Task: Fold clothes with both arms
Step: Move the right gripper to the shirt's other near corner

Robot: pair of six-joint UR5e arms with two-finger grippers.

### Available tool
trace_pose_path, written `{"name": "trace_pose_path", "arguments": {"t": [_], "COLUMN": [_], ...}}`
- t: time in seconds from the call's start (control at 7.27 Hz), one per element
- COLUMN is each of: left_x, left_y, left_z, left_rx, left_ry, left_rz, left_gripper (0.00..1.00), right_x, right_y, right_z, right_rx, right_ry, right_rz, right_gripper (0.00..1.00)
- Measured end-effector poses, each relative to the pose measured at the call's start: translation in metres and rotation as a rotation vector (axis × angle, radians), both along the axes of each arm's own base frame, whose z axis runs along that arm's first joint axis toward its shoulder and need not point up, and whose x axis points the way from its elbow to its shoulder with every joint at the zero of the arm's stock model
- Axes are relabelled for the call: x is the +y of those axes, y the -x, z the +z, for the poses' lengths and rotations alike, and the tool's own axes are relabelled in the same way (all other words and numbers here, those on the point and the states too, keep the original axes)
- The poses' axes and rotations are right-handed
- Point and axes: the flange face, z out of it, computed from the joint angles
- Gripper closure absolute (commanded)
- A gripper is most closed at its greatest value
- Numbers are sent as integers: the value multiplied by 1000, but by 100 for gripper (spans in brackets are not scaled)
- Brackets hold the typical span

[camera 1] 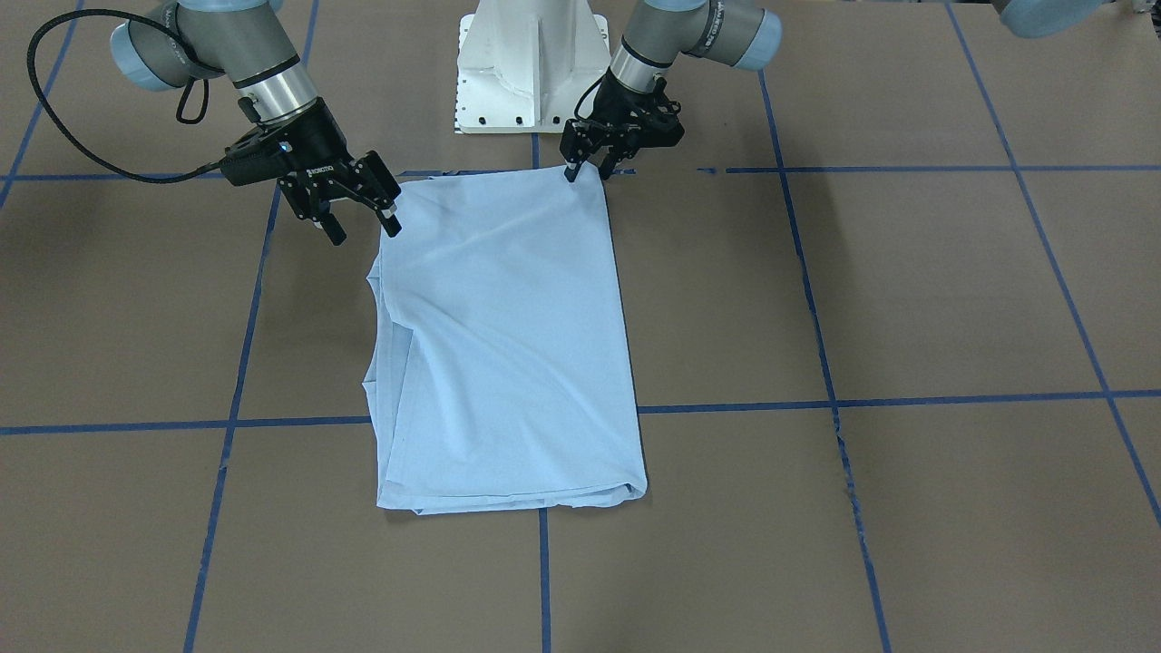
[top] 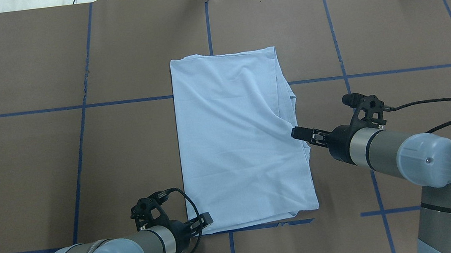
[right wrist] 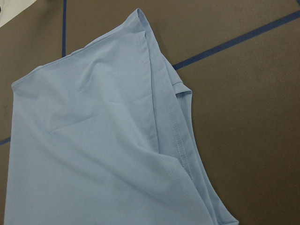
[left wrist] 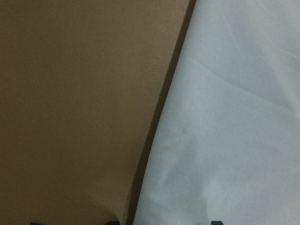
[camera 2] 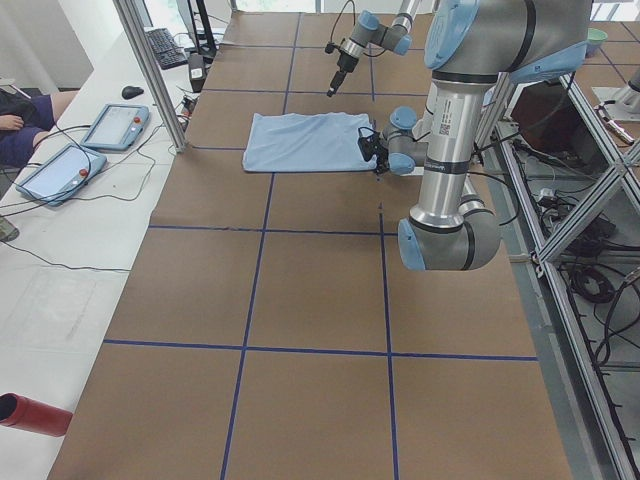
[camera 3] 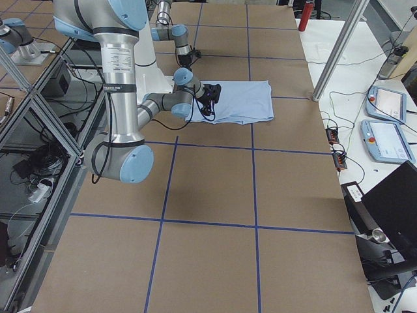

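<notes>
Brown table (camera 1: 907, 290) bears T-shirt (camera 1: 508, 345); left gripper (camera 1: 588, 170) at its corner.

The desk (camera 1: 907, 290) is lit brightly and evenly from above in the fixed views, and its brown surface is rendered matt. Soft, diffuse shadows are cast on it beneath the right arm (camera 1: 236, 54), and a thin dark line is laid along one long edge of the T-shirt (camera 1: 508, 326). Beyond the desk's far edge, the pale surface (top: 3, 4) is washed out in the overhead view. The left wrist view is dim and blurred throughout. The right wrist view is sharp, with the hem stitching resolved.
</notes>
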Motion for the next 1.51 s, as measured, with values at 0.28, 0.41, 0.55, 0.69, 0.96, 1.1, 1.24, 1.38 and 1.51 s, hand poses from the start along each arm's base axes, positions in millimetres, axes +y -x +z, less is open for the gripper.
{"name": "trace_pose_path", "arguments": {"t": [0.28,0.41,0.55,0.69,0.96,1.1,1.24,1.38,1.51], "left_x": [-1,0,-1,-2,-3,-3,-4,-4,-5], "left_y": [2,3,4,5,5,6,6,6,6], "left_z": [-4,-5,-6,-7,-8,-8,-9,-9,-9], "left_rx": [11,13,15,17,19,20,21,22,22], "left_ry": [2,2,2,2,2,2,2,2,1], "left_rz": [-4,-4,-5,-7,-10,-11,-12,-13,-13], "left_gripper": [100,100,100,100,100,100,100,100,100], "right_x": [0,0,1,1,13,26,42,56,68], "right_y": [1,1,1,2,17,34,54,71,86], "right_z": [0,1,1,0,-12,-22,-31,-40,-46], "right_rx": [0,1,-1,-14,-34,-17,14,54,101], "right_ry": [0,1,6,30,181,258,312,355,386], "right_rz": [-1,-1,1,12,65,99,128,147,157], "right_gripper": [0,0,1,6,15,16,16,16,14]}}
